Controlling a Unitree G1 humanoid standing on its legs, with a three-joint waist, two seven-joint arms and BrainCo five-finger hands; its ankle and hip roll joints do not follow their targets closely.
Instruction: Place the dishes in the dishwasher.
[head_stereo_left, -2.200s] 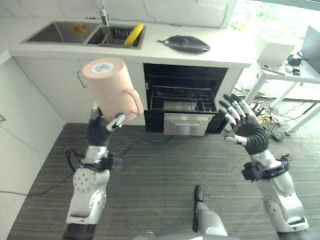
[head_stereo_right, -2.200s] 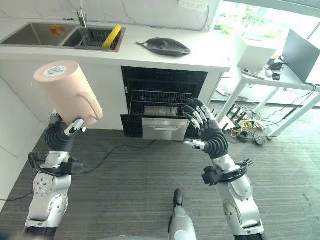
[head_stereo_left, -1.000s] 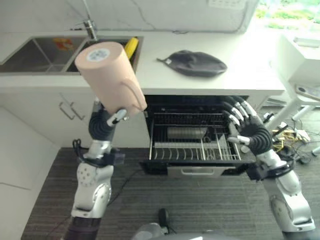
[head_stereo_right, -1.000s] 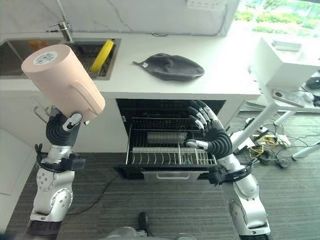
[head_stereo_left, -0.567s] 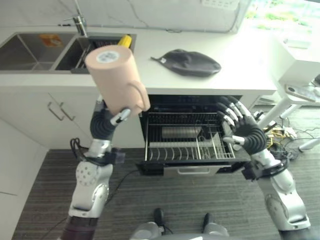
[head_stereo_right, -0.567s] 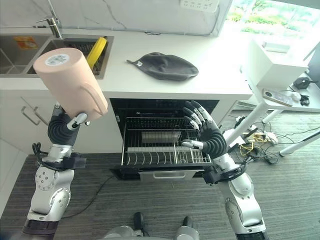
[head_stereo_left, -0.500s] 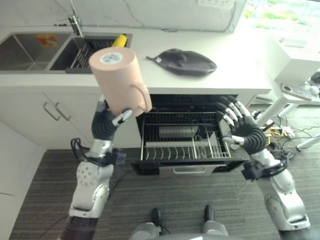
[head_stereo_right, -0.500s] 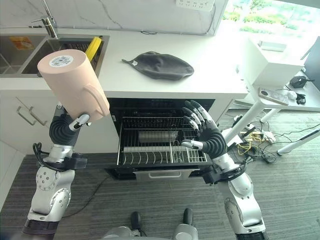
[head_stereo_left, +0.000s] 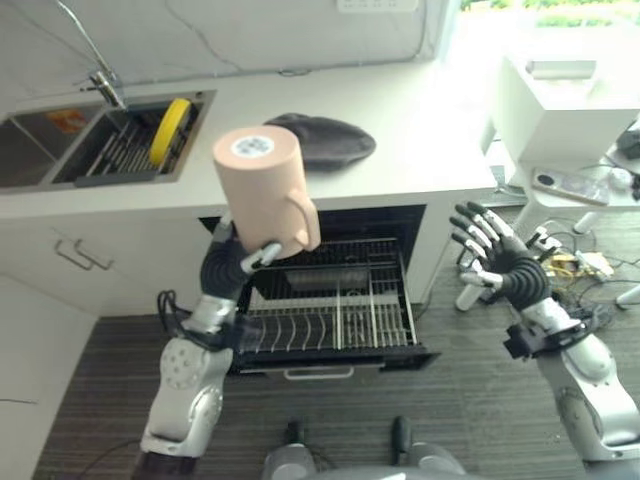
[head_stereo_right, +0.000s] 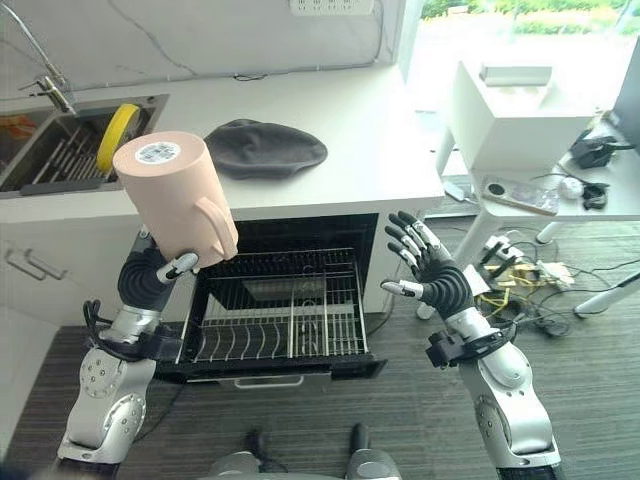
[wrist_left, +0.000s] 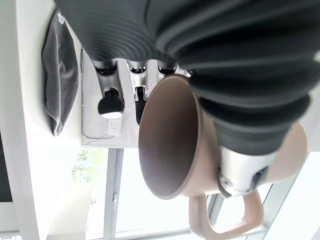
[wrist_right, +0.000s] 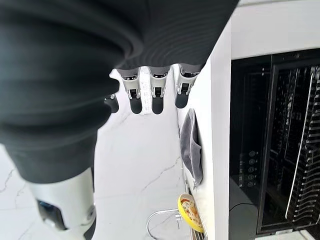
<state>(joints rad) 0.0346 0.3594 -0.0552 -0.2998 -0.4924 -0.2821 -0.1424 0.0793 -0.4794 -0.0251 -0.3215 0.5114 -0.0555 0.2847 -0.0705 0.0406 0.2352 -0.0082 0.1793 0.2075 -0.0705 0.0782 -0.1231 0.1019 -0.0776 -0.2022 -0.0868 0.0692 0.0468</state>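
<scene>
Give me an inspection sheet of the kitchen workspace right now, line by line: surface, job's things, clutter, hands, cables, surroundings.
Surface: white countertop, with a sink at its left end.
Job's things: pink mug held upside down, above and left of the open dishwasher; its rack is pulled out.
Clutter: dark cloth on the countertop; yellow dish standing in the sink.
Hands: left hand grips the mug; right hand open, fingers spread, right of the rack.
Cables: loose cables on the floor to the right.
Surroundings: white side table carrying small items; grey striped floor.
</scene>
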